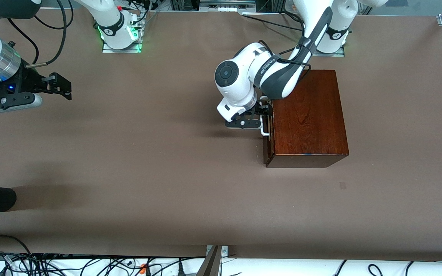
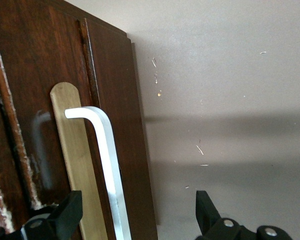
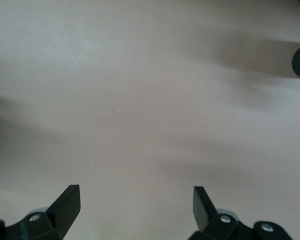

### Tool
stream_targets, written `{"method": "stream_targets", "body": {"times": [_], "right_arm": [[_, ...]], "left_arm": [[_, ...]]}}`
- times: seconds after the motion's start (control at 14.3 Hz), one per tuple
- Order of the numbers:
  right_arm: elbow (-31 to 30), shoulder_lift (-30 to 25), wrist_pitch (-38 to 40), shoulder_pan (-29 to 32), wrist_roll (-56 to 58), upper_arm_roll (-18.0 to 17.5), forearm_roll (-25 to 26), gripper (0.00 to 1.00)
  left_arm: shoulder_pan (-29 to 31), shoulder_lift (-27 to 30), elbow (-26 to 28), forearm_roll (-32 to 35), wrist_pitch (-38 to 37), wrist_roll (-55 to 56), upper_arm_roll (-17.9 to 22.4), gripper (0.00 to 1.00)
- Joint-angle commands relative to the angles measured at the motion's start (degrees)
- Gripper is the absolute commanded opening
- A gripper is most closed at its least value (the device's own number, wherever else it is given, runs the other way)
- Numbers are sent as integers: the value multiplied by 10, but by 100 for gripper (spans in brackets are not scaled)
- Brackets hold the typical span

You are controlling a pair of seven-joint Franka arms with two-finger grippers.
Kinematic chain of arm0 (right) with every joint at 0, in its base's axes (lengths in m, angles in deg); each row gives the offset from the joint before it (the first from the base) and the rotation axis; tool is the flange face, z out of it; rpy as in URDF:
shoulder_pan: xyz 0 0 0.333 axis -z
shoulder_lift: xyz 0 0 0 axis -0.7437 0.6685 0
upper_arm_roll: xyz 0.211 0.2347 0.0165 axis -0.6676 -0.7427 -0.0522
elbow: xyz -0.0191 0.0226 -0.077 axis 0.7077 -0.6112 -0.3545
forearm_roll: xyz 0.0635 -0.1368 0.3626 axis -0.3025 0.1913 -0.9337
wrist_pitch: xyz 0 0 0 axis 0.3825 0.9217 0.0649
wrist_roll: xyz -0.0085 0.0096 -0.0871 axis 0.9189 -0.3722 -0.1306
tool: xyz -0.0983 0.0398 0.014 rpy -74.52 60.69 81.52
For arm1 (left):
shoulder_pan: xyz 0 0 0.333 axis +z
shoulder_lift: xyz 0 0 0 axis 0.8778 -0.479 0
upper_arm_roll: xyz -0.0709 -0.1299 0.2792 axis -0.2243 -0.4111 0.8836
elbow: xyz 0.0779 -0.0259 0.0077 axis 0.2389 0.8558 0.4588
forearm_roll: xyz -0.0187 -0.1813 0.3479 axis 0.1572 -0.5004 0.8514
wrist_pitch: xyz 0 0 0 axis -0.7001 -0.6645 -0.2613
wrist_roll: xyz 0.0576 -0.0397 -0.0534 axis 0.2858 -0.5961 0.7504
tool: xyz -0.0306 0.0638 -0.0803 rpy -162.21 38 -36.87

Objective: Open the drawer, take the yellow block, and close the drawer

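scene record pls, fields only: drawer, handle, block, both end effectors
drawer: shut, flush in the wooden box
handle: white bar, between the left end effector's open fingers, not clamped
yellow block: not visible
left end effector: open, at the handle, in front of the drawer
right end effector: open, empty, waits above bare table at the right arm's end
stage: drawer not yet opened

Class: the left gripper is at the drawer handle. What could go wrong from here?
1. The left gripper stands open around the white handle, which sits off-centre near one finger; closing could nudge or miss it.
2. The drawer is shut, so a weak grip may slip when pulling.
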Motion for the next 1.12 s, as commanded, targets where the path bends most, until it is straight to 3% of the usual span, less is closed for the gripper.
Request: {"method": "stream_targets", "body": {"times": [0.0, 1.05], "right_arm": [[9, 2, 10, 5, -6, -2, -6, 100], [8, 2, 11, 6, -6, 0, -6, 100]], "left_arm": [[-2, 5, 19, 21, 23, 10, 3, 100], [-24, -11, 31, 12, 72, 82, 0, 100]]}}
